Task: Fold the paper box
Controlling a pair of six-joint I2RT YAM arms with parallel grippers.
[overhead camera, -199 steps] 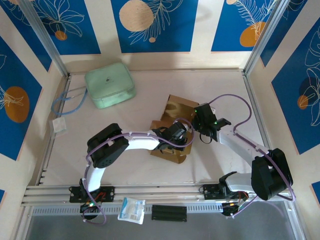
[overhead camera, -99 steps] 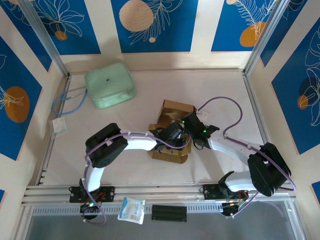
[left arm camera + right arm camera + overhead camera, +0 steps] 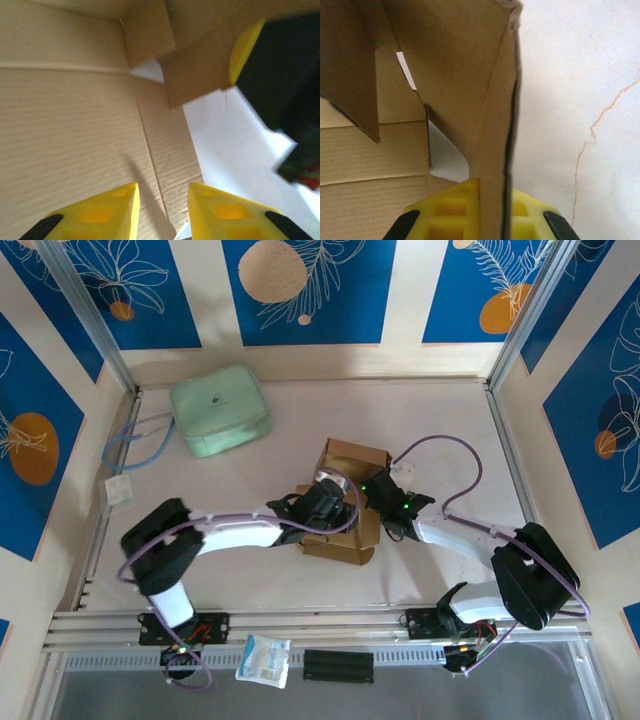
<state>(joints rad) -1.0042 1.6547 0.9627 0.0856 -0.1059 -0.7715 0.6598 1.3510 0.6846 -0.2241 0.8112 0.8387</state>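
The paper box [image 3: 352,455] is brown corrugated cardboard, partly folded, in the middle of the white table. My left gripper [image 3: 322,500] hovers over its left part. In the left wrist view that gripper [image 3: 161,194] is open, a flat panel of the box [image 3: 75,125] lying below the gap and nothing between the fingers. My right gripper [image 3: 377,492] is at the box's right side. In the right wrist view it [image 3: 492,192] is shut on the edge of an upright wall of the box [image 3: 455,65]. Both yellow pads [image 3: 245,47] of the right gripper press that flap.
A mint-green pouch [image 3: 220,410] lies at the back left with a blue cord [image 3: 135,448] beside it. A small white tag [image 3: 119,490] sits at the left edge. A plastic packet [image 3: 265,660] and a black bar [image 3: 338,666] rest on the front rail.
My left gripper has opened and let go of the box, and the left arm's elbow has swung out to the left. The right gripper moved left to the box earlier and now holds still.
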